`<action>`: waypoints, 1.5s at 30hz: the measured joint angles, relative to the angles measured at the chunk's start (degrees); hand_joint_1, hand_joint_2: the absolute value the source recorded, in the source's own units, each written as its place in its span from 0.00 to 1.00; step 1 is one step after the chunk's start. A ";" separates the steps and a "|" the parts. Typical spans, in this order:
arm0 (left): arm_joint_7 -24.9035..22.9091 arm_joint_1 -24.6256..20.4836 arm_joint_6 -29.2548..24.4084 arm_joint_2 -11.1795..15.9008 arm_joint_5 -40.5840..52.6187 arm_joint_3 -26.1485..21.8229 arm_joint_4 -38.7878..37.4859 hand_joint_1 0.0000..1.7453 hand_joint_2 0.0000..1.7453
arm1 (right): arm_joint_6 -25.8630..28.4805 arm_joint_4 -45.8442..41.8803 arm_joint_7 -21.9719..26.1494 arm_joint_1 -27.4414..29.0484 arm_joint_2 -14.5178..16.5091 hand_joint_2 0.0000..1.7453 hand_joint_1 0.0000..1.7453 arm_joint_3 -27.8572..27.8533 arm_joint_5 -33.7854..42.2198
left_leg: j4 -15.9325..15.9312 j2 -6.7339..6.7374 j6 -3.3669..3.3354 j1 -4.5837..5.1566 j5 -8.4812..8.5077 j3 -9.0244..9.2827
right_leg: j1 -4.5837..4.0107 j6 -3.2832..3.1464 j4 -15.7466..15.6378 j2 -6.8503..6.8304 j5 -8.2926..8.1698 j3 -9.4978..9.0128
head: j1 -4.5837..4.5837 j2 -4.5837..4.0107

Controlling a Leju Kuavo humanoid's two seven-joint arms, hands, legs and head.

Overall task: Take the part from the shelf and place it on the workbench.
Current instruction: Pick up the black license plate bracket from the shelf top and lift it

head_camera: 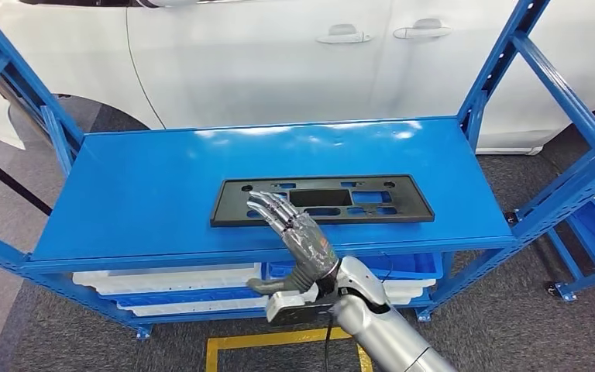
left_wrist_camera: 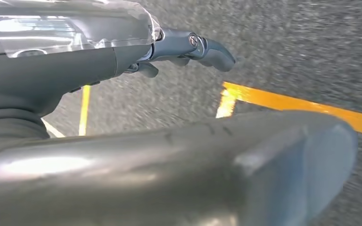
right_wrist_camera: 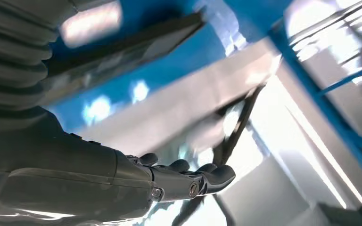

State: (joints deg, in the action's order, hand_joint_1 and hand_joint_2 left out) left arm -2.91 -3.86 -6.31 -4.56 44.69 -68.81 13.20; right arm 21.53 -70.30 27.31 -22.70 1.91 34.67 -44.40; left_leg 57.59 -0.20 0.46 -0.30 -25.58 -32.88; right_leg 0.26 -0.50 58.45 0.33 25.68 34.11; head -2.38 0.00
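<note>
The right hand (head_camera: 294,236) reaches in over the front edge of the blue shelf (head_camera: 147,194), fingers (head_camera: 267,205) stretched forward and a little apart, the thumb hanging low below the shelf's front lip. The fingertips lie over the near left part of the part (head_camera: 321,199), a flat black plate with cutouts; whether they actually press on it, I cannot tell. Nothing is in its grasp. The part lies flat near the shelf's front edge, roughly at the middle of its length, long side parallel to that edge.

In the left wrist view, the left hand (left_wrist_camera: 188,47) hangs over grey floor with yellow tape lines (left_wrist_camera: 287,101), fingers stretched out nearly straight, holding nothing.

Under the top shelf sit white and blue trays (head_camera: 170,279). Blue uprights (head_camera: 503,58) frame both ends. Behind the shelf stands a white car (head_camera: 279,54), door handles showing. Yellow floor tape (head_camera: 271,341) marks the carpet in front of the shelf.
</note>
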 joint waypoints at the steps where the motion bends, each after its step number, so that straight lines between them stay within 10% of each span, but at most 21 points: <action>1: -0.32 0.01 -0.38 0.02 0.38 0.23 0.00 0.00 0.00 | 3.63 1.09 -1.88 -0.71 0.44 1.00 0.00 0.69 -4.46 | 0.26 0.02 0.34 -0.07 -0.30 -0.03 | 0.06 -0.33 -0.15 0.04 -0.07 -0.08 | 0.00 0.00; 7: -0.66 0.04 -0.96 -0.03 1.25 0.99 -0.02 0.00 0.00 | 10.29 7.24 -6.87 -4.03 3.11 1.00 0.00 4.38 -13.90 | 16.49 0.04 1.63 -0.41 -7.53 -7.73 | 0.12 -1.31 -0.40 -0.18 -0.04 -0.34 | -0.01 0.00; 13: -0.67 0.09 -1.01 -0.01 1.30 1.04 -0.01 0.00 0.00 | 10.64 9.70 -7.13 -5.44 4.06 1.00 0.00 5.59 -14.26 | 0.09 -0.02 0.23 0.08 0.37 -0.14 | -0.12 -0.55 -0.32 0.04 0.29 -0.80 | -0.01 0.00; 17: -0.45 0.21 -0.92 0.02 1.48 1.05 -0.01 0.00 0.00 | 12.33 10.92 -10.09 -6.23 4.38 1.00 0.00 5.99 -17.31 | -0.74 -0.02 -0.99 -0.06 0.68 0.21 | -0.11 0.70 0.50 0.02 1.02 -0.53 | 0.00 0.00; 21: 0.10 0.00 -0.51 0.01 1.79 1.06 -0.01 0.00 0.00 | 15.12 14.48 -15.98 -7.95 5.58 1.00 0.00 6.92 -24.08 | -1.08 0.17 -1.79 -0.21 0.87 0.34 | 0.10 1.30 13.16 -0.05 7.30 5.47 | 0.00 0.00; 23: 0.20 -0.01 -0.35 0.01 1.89 1.05 -0.02 0.00 0.00 | 16.10 16.71 -17.71 -8.32 6.34 1.00 0.00 7.23 -26.01 | -0.98 0.11 -1.78 -0.20 0.79 0.37 | 0.21 1.39 15.67 -0.07 7.01 6.90 | 0.00 0.00; 28: 0.21 -0.08 -0.13 0.01 2.28 1.06 -0.02 0.00 0.00 | 17.18 21.03 -20.04 -10.15 8.30 1.00 0.00 7.48 -28.25 | -0.31 -0.03 -0.85 0.06 0.21 0.44 | -0.01 0.44 0.43 -0.16 -0.23 -0.04 | -0.01 0.00; 33: 0.27 -0.13 0.19 0.10 2.89 1.07 -0.02 0.00 0.00 | 17.47 25.34 -22.02 -11.47 9.71 1.00 0.00 7.50 -30.48 | 1.91 0.00 0.76 -0.24 -1.52 -0.47 | 0.10 -0.94 -1.01 -0.11 -0.54 -0.54 | -0.01 0.00; 36: 0.31 -0.08 0.30 0.09 3.21 1.07 -0.02 0.00 0.00 | 17.80 28.46 -22.91 -12.06 10.42 1.00 0.00 7.50 -32.32 | 12.63 0.01 1.62 -0.55 -6.68 -5.41 | 0.22 -1.27 -1.15 -0.22 -0.55 -0.68 | -0.02 0.00; 38: 0.31 0.03 0.39 0.11 3.40 1.07 -0.02 0.00 0.00 | 17.83 30.31 -23.53 -12.16 10.60 1.00 0.00 7.50 -33.48 | 16.21 0.02 1.90 -0.70 -7.11 -7.39 | 0.21 -1.26 -1.12 -0.23 -0.49 -0.71 | -0.02 0.00; 42: 0.37 -0.02 0.61 0.16 3.53 1.07 -0.02 0.00 0.00 | 17.93 33.41 -24.30 -13.05 11.35 1.00 0.00 7.50 -34.56 | 2.76 0.00 1.51 -0.85 -0.12 -1.17 | 0.13 -0.68 -0.98 0.01 -0.16 -1.11 | -0.01 0.00; 45: 0.38 -0.12 0.74 0.16 3.62 1.07 -0.02 0.00 0.00 | 18.04 35.34 -24.75 -13.68 11.67 1.00 0.00 7.48 -35.04 | -0.43 -0.13 0.39 -0.40 0.44 0.21 | -0.03 0.27 -0.99 0.08 -0.21 -1.01 | 0.00 0.00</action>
State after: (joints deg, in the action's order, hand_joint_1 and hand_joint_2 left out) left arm -2.54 -3.98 -5.57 -4.40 48.31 -67.73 13.18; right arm 39.57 -34.96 2.56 -36.38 13.57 42.15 -79.44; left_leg 57.16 -0.33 0.86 -0.70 -25.14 -32.66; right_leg 0.22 -0.24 57.46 0.41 25.47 33.10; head -2.38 0.00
